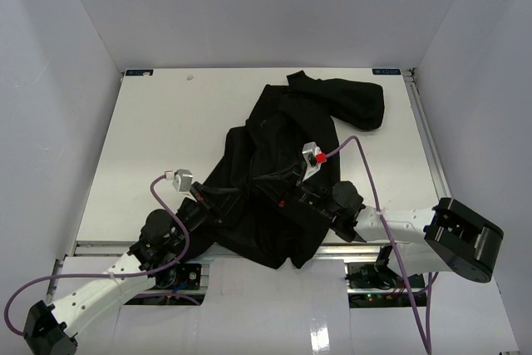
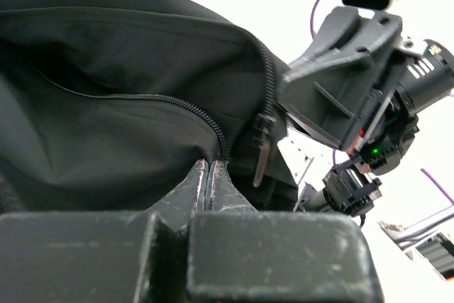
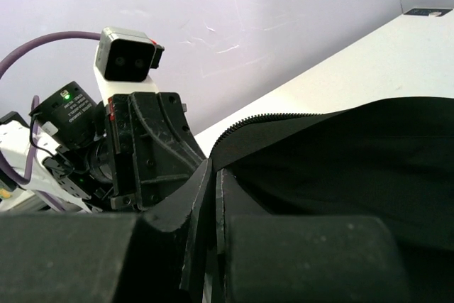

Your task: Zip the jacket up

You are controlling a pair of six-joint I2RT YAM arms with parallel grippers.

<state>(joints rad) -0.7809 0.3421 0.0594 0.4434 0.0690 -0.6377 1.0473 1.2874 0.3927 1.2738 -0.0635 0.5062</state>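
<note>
It was a robot lab cell: a white bench (image 1: 158, 130) boxed in by plain white walls (image 1: 249, 6).

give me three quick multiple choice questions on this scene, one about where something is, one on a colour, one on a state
1. Where does the jacket lie?
A. hung on a hook
B. on the white table
C. folded in a box

2. What colour is the jacket?
A. black
B. red
C. yellow

3. How is the left gripper?
A. wide open above bare tabletop
B. half open, touching nothing
C. shut, pinching jacket fabric beside the zipper

Answers:
1 B, the top view shows it spread over the tabletop.
2 A, all three views show plain black cloth.
3 C, the left wrist view shows the jaws pressed together at the fabric right by the zipper teeth.
</note>
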